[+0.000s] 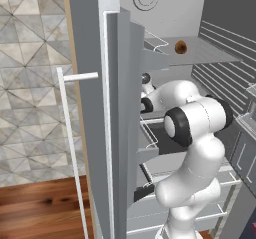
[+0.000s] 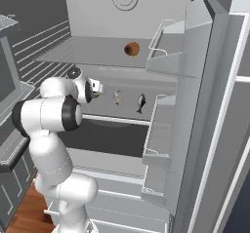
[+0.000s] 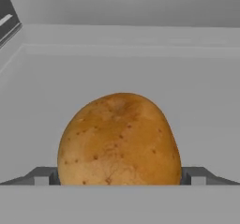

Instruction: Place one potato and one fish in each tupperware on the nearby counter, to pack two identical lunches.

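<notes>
Open grey fridge interior, potato (image 3: 119,141) at lower centre of hand view between spread claw (image 3: 119,177) tips on shelf (image 3: 117,68), not yet pinched; risk of smooth rounded lump rolling away or squirting out if closed off-centre.

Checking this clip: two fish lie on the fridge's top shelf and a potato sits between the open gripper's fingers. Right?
Not quite. The two fish lie on the middle shelf, as the right base view shows; the top shelf holds a round brown thing with a dark hollow. The open gripper does straddle a potato.
</notes>
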{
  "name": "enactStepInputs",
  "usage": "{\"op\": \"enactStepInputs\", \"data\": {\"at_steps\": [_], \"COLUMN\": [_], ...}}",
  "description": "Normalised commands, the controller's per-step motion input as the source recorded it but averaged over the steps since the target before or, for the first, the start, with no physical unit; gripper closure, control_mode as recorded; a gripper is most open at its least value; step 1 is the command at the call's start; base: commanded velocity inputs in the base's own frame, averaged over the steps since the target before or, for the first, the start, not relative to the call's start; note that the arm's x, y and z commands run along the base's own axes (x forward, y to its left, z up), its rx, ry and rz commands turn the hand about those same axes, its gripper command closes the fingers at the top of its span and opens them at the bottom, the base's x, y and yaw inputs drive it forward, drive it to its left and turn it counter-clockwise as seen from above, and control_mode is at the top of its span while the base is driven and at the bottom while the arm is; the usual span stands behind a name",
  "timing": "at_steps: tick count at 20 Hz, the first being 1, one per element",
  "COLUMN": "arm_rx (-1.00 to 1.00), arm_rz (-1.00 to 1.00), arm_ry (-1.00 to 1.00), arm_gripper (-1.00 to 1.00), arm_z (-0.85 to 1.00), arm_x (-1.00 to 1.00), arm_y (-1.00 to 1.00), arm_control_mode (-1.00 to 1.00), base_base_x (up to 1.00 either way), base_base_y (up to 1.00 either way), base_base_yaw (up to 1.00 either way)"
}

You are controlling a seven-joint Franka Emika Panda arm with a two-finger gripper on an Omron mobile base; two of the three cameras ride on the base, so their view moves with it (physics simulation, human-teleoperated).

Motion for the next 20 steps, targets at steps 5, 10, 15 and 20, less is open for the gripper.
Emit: {"op": "enactStepInputs", "data": {"at_steps": [5,10,15,20], "arm_rx": [0.00,0.03,0.02,0.00], "arm_rz": [-0.05,-0.01,0.01,0.09], "arm_ry": [0.00,-0.14,-0.16,-0.04], "arm_gripper": [1.00,1.00,1.00,1.00], "arm_z": [-0.27,0.09,0.21,0.55], "arm_x": [-0.76,-1.00,-1.00,-1.00], "arm_y": [-0.19,-0.57,-0.40,-0.16], "arm_control_mode": [-1.00,-1.00,-1.00,-1.00], "base_base_x": [0.00,0.00,0.00,0.00], "base_base_y": [0.00,0.00,0.00,0.00], "base_base_yaw": [0.00,0.00,0.00,0.00]}}
